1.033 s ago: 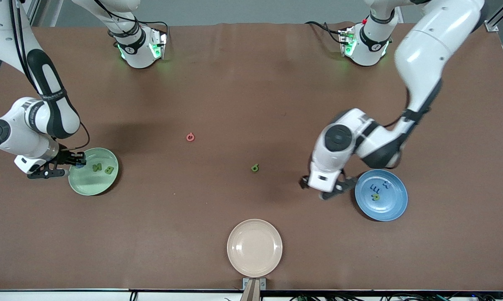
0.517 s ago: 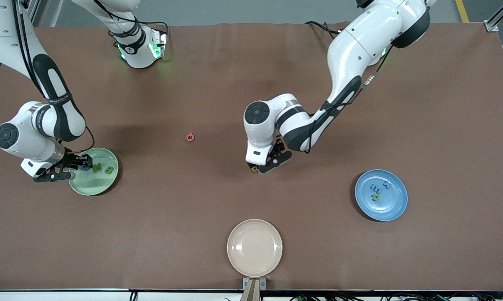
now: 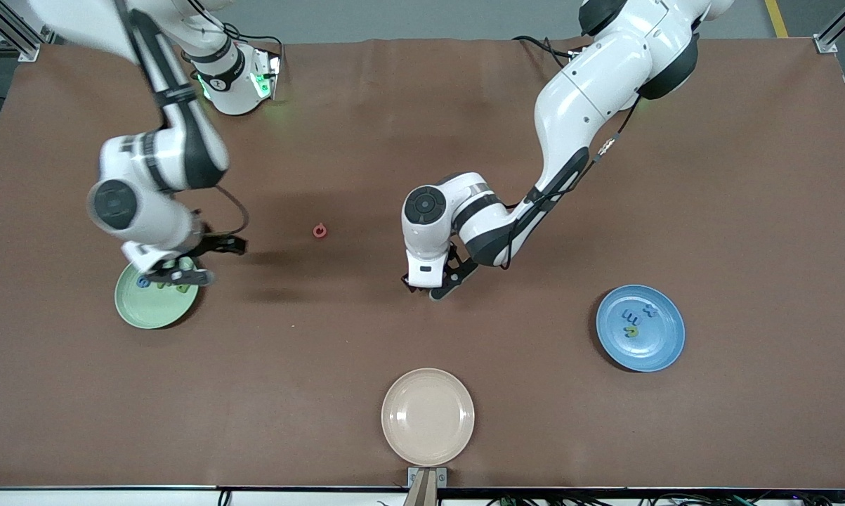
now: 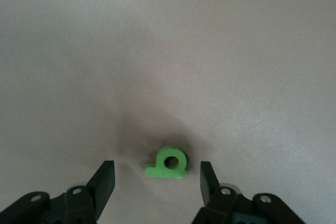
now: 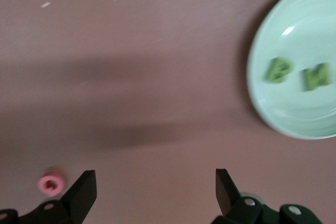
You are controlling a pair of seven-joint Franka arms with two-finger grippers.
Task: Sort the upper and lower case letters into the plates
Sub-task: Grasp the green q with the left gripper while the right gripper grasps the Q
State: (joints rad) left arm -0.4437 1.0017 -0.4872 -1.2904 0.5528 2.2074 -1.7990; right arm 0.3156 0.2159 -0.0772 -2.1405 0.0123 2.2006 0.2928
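My left gripper [image 3: 426, 287] is open and low at the table's middle, its fingers on either side of a small green letter [image 4: 168, 163]; the front view hides that letter under the hand. My right gripper [image 3: 204, 261] is open and empty, over the table at the light green plate's [image 3: 145, 313] edge. That plate holds a blue letter [image 3: 142, 282] and two green letters [image 5: 277, 70], partly hidden in the front view. A red letter [image 3: 319, 230] lies alone on the table and also shows in the right wrist view [image 5: 51, 184]. The blue plate [image 3: 664, 344] holds three letters [image 3: 633, 322].
A beige plate [image 3: 428, 416] stands near the table's front edge, at the middle, with nothing in it. The brown table is bare between the plates except for the red letter and the small green letter. The arms' bases stand along the table's edge farthest from the front camera.
My right gripper has risen from the green plate and moved toward the red letter, leaving the blue letter in the plate. My left gripper has settled lower around the green letter.
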